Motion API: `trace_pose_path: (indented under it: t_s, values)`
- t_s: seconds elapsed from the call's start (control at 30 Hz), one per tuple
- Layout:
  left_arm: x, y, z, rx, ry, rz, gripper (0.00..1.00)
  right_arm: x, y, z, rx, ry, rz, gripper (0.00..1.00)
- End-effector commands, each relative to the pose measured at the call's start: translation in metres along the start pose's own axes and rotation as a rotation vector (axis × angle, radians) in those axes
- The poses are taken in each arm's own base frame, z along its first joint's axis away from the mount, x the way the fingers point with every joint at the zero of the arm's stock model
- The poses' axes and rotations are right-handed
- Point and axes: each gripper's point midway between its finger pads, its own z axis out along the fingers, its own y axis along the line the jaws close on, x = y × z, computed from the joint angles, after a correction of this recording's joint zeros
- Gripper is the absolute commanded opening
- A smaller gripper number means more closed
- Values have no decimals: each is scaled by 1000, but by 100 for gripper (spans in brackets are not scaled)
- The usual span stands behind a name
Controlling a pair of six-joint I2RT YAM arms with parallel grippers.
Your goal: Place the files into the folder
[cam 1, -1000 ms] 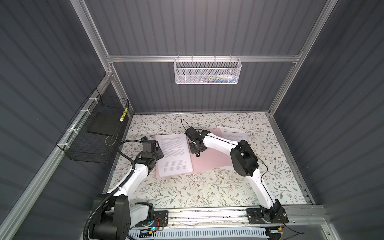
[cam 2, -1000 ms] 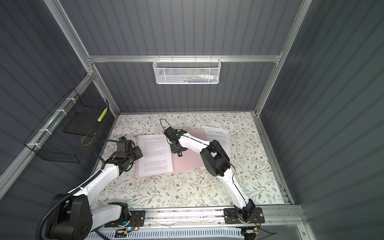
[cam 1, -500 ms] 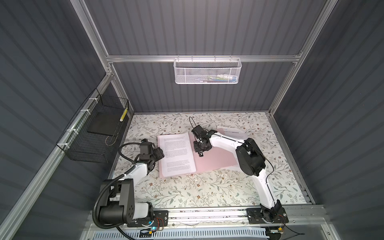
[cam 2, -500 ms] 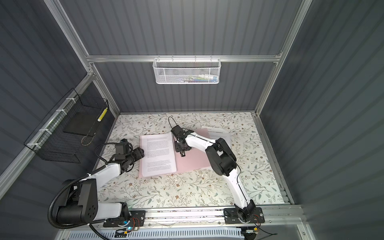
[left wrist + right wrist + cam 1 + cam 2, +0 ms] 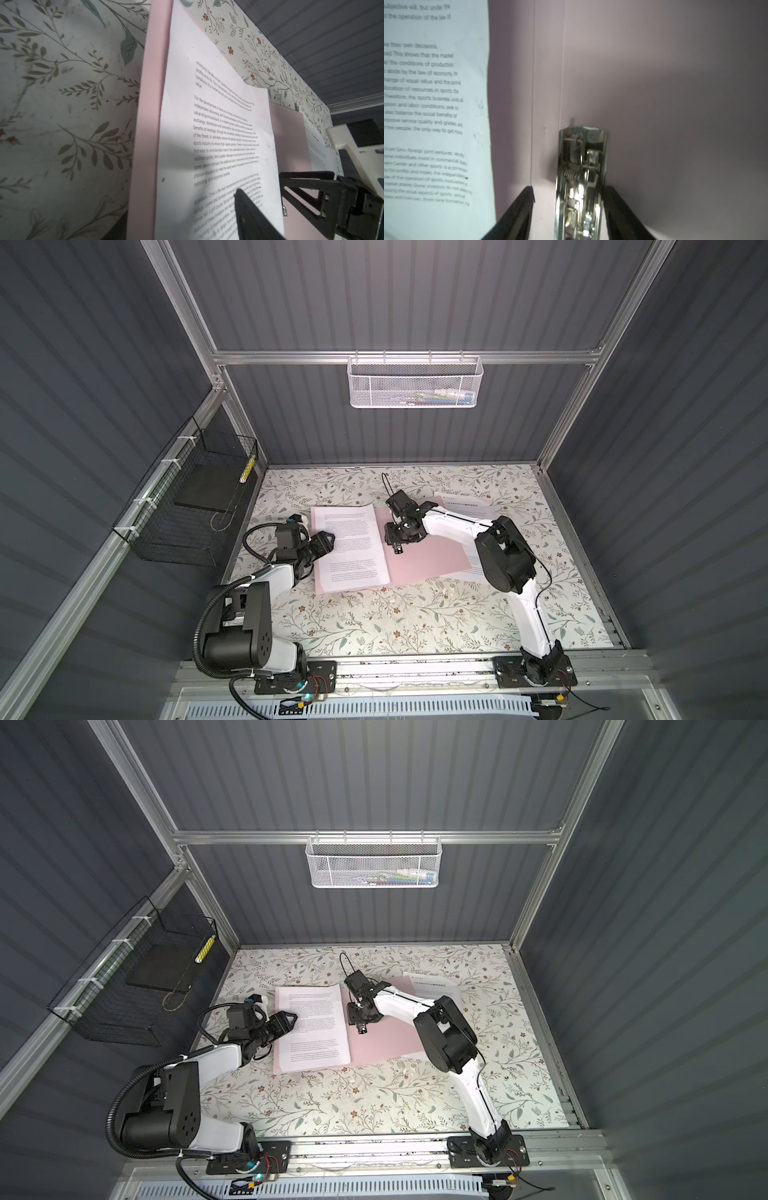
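Floral-print worktop (image 5: 415,614) carries the open pale pink two-flap folder (image 5: 424,564). One white printed paper sheet (image 5: 351,547) lies on its left flap, unclipped. A second white sheet with logo header (image 5: 465,501) is outside, partly under the right flap. The shiny metal spine clip (image 5: 581,176) sits between the right arm's fingers (image 5: 517,218), which are apart, not clamped. The left arm's fingers (image 5: 249,212) are apart over the first sheet's edge. Roughly halfway, I judge.
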Motion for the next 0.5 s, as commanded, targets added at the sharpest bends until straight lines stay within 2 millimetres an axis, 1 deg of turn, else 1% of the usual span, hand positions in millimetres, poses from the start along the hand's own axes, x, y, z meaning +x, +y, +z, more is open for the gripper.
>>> trace_pose_path:
  t_s: [0.0, 0.07, 0.1, 0.17, 0.27, 0.3, 0.33, 0.4, 0.47]
  values:
    - [-5, -11, -8, 47, -15, 11, 66, -11, 12, -29, -92, -49, 16, 62]
    - [-6, -11, -9, 48, -20, 9, 66, -16, 14, -43, -113, -86, 14, 63]
    - [-5, -11, -9, 52, -20, 9, 66, -22, 17, -49, -136, -121, 9, 63]
    - [-4, -11, -8, 55, -16, 7, 66, -24, 24, -54, -197, -144, 7, 62]
    - [-1, -8, -5, 53, -8, -2, 66, -21, 34, -50, -305, -125, 11, 59]
    - [-1, -7, -4, 55, -9, -5, 66, -16, 43, -49, -369, -99, 9, 57]
    - [0, -7, -3, 56, -6, -7, 67, -15, 48, -49, -400, -95, 6, 55]
    - [-1, -6, -1, 62, -9, -12, 67, -12, 53, -44, -448, -80, 7, 53]
    - [-3, -6, 0, 64, -11, -13, 67, -8, 54, -39, -465, -56, 12, 50]
